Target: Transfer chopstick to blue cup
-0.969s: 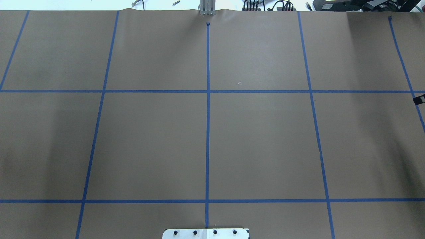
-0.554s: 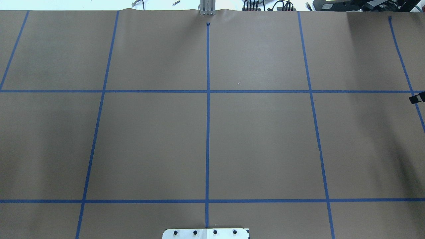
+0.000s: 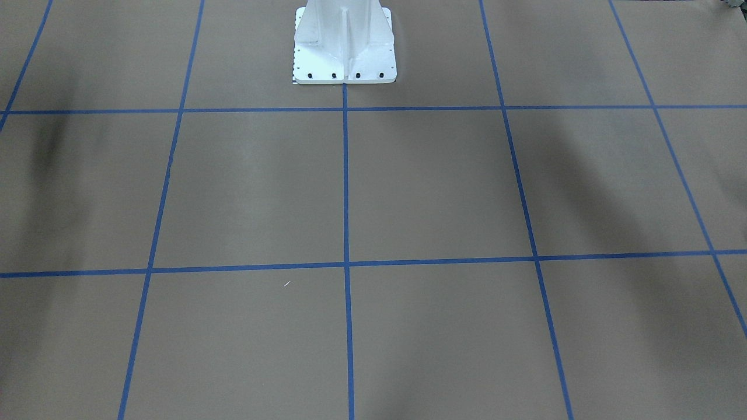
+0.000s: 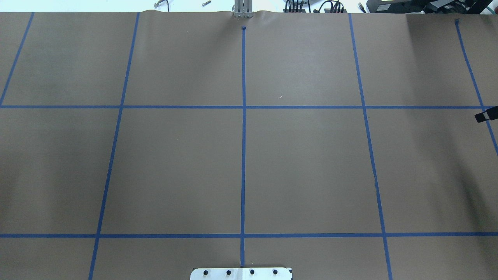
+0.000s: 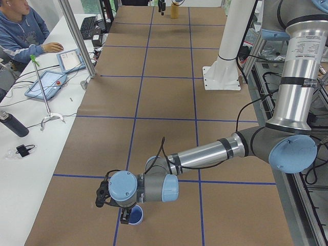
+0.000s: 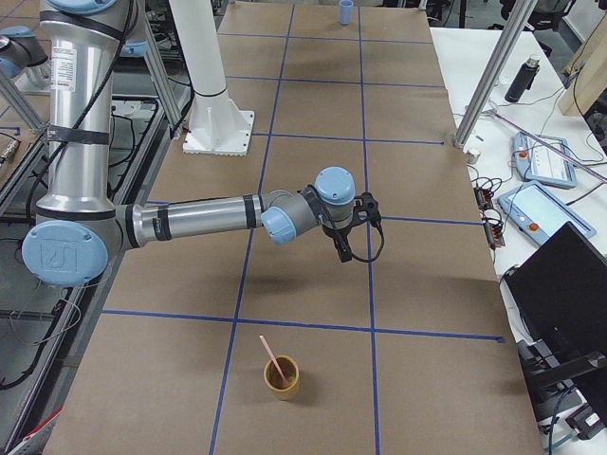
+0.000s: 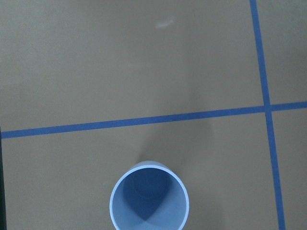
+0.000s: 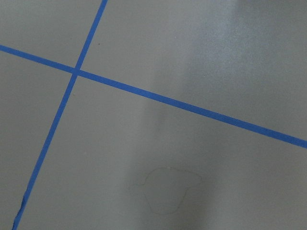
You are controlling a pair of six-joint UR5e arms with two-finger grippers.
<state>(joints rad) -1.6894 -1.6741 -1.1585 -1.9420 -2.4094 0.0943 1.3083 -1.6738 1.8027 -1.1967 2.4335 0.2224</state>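
The pale pink chopstick stands tilted in a yellow-brown cup at the table's right end. The blue cup stands empty at the table's left end, and the left wrist view shows it from above. My left gripper hangs right beside the blue cup; I cannot tell whether it is open. My right gripper hovers over bare paper, well short of the yellow-brown cup; only a black tip of it shows overhead, so I cannot tell its state.
The white robot pedestal stands at the table's middle. Blue tape lines grid the brown paper. An operator sits at a side bench with tablets. A metal post and a laptop stand beyond the far edge.
The black tip of my right gripper has moved a little leftward in from the right edge of the overhead view. My left gripper has also moved and turned a little.
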